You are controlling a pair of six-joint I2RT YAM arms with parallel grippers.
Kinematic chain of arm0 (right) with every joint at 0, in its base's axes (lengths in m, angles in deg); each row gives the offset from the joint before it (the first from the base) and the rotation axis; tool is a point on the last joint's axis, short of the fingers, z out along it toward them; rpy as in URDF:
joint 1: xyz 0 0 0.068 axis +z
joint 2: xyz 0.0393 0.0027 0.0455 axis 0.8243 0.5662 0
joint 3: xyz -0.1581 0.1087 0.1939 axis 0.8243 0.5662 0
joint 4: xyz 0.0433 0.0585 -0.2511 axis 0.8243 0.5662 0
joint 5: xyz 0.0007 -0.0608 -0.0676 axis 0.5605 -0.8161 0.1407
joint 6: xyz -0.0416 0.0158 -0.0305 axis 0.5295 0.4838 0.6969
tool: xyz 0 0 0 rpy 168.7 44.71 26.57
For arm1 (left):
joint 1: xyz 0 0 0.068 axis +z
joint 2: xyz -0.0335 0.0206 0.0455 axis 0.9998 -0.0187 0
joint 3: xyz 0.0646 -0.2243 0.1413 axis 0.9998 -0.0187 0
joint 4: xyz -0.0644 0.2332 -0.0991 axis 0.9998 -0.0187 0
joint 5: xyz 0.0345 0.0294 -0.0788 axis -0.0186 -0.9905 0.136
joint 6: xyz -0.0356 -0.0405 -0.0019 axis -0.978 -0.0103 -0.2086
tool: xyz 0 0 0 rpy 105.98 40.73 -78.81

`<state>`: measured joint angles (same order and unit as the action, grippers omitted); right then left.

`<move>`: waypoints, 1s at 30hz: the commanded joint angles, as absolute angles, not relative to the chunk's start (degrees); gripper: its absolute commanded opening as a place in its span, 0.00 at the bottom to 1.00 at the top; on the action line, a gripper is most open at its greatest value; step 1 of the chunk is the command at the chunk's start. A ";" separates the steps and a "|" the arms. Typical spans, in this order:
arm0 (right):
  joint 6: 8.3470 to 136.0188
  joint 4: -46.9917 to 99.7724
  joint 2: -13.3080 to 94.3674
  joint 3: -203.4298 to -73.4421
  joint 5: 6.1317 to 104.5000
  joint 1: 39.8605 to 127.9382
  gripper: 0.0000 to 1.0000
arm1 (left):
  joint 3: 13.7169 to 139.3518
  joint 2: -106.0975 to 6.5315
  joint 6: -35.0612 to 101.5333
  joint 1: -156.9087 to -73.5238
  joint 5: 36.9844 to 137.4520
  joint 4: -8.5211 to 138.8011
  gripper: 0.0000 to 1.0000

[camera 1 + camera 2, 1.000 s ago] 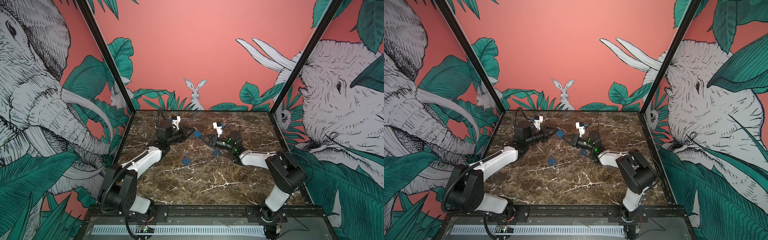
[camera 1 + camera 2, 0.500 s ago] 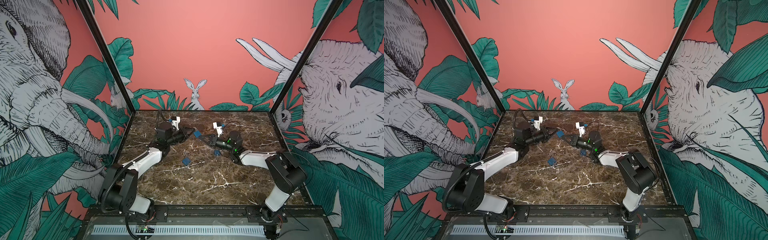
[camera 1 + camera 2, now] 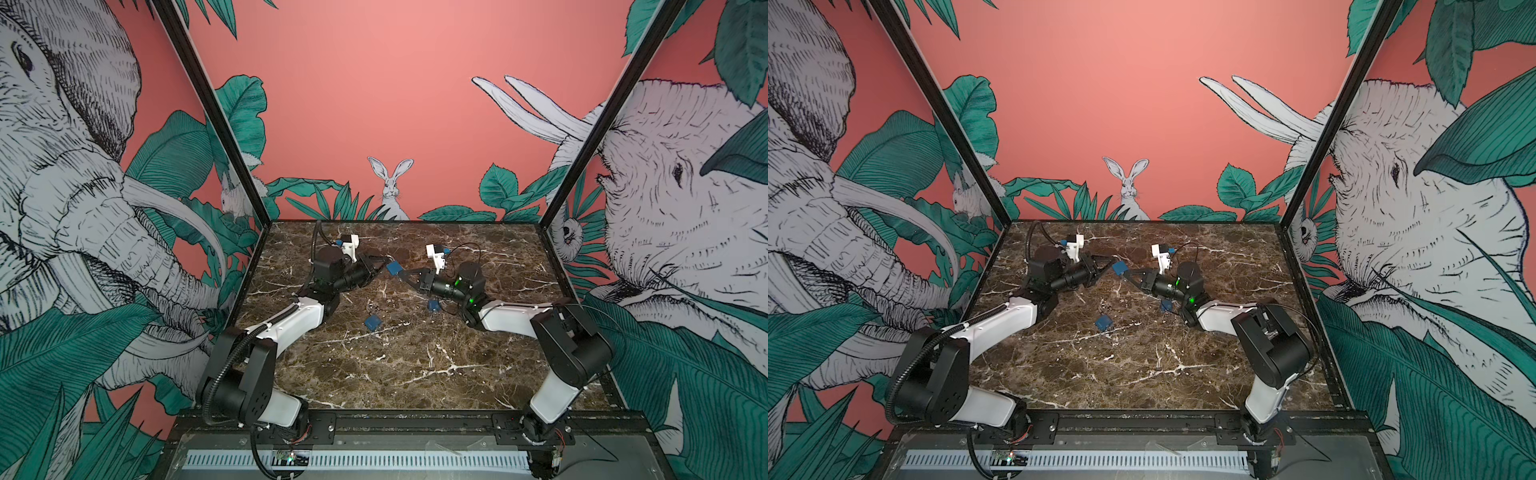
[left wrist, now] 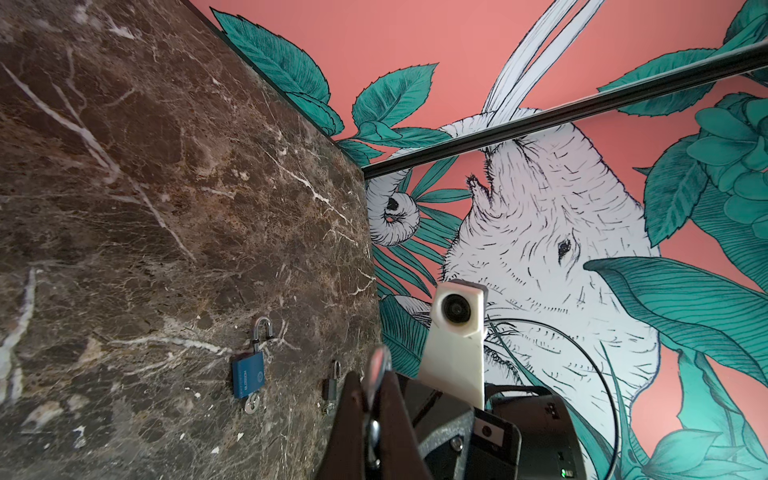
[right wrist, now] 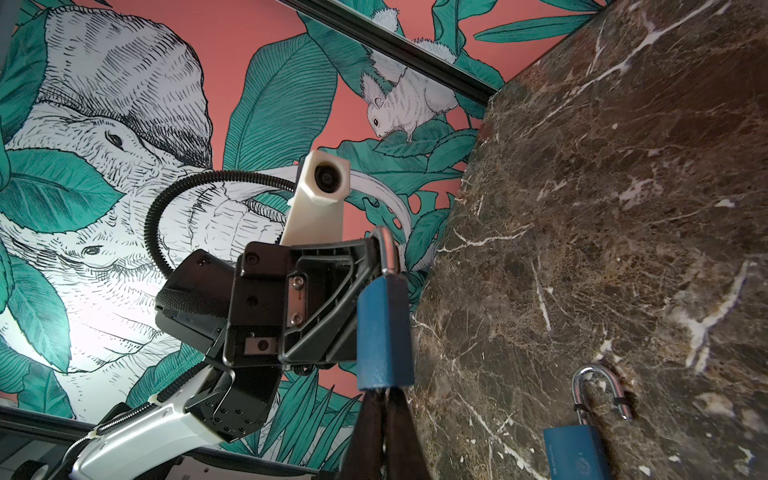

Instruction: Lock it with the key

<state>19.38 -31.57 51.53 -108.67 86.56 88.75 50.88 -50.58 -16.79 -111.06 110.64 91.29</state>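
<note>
Left pincer (image 4: 372,382) clamps the blue padlock (image 5: 384,332) by its shackle; right pincer (image 5: 383,409) is clenched beneath it. White print on a second padlock (image 4: 248,374) is illegible.

The desk (image 3: 386,374) looks like polished brown marble with white veins. The padlock (image 5: 384,332) has a blue, finely grained painted body and a glossy metal shackle (image 5: 388,249). The fingers (image 5: 368,436) look matt and dark.
</note>
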 commanded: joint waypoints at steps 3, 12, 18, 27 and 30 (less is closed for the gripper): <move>19.53 -34.70 50.77 -107.76 87.19 89.79 0.00 | 48.89 -48.49 -18.49 -111.49 107.71 98.29 0.00; 21.95 -30.84 48.44 -106.11 84.93 89.69 0.00 | 44.98 -45.41 -19.87 -111.47 99.83 101.87 0.00; 21.43 -31.60 48.01 -105.09 85.34 89.71 0.00 | 45.64 -46.28 -19.58 -111.34 97.92 102.99 0.00; 19.04 -35.38 49.98 -105.21 90.93 89.70 0.00 | 47.90 -48.68 -20.11 -111.12 99.09 105.04 0.00; 18.31 -36.75 50.18 -104.62 91.82 89.71 0.00 | 48.26 -48.68 -19.48 -110.91 99.25 104.49 0.00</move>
<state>19.36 -32.64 50.00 -106.24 85.38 89.12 45.44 -48.96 -19.85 -112.63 104.48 99.22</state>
